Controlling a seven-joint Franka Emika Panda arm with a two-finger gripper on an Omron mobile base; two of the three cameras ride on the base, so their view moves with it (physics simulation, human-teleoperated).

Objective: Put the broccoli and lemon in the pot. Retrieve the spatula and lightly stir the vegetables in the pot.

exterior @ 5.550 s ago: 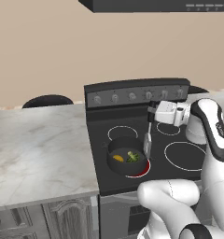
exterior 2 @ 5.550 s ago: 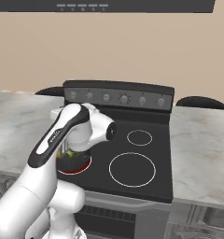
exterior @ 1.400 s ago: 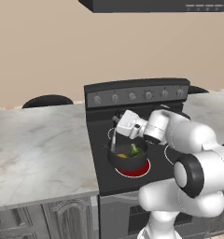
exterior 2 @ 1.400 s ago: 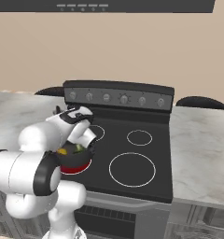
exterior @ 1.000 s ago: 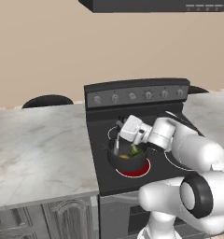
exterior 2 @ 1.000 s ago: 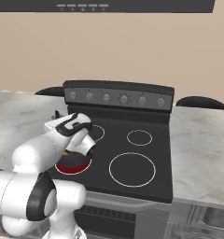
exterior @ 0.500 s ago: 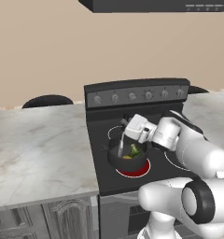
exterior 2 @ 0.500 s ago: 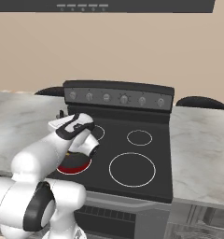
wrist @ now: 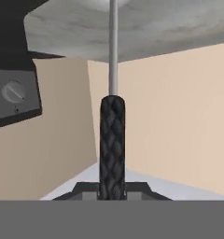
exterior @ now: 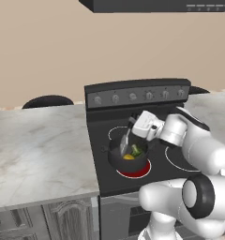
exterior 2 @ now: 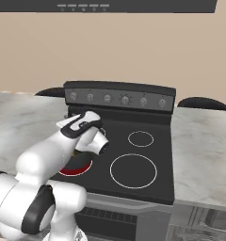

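Note:
The dark pot (exterior: pixel 128 166) stands on the stove's front left burner, which glows red. Inside it lie the yellow lemon (exterior: pixel 128 157) and, just to its right, the green broccoli (exterior: pixel 136 151). My gripper (exterior: pixel 132 123) is above the pot's far rim, shut on the black handle of the spatula (exterior: pixel 125 139). Its silver shaft slants down into the pot, where its blade is visible. In the hand view the spatula's braided handle (wrist: pixel 112 144) rises from between the fingers of my gripper (wrist: pixel 112 189). In the right base view my arm covers most of the pot.
The black stove has a knob panel (exterior: pixel 138 96) behind the pot and two unlit burners (exterior 2: pixel 133 170) to the right. Marble counter (exterior: pixel 39 145) lies left of the stove and more counter (exterior 2: pixel 204 150) to its right. A range hood hangs overhead.
My hand has shifted a little to the right above the pot, tilting the spatula's shaft with it. The pot, lemon and broccoli have stayed where they were.

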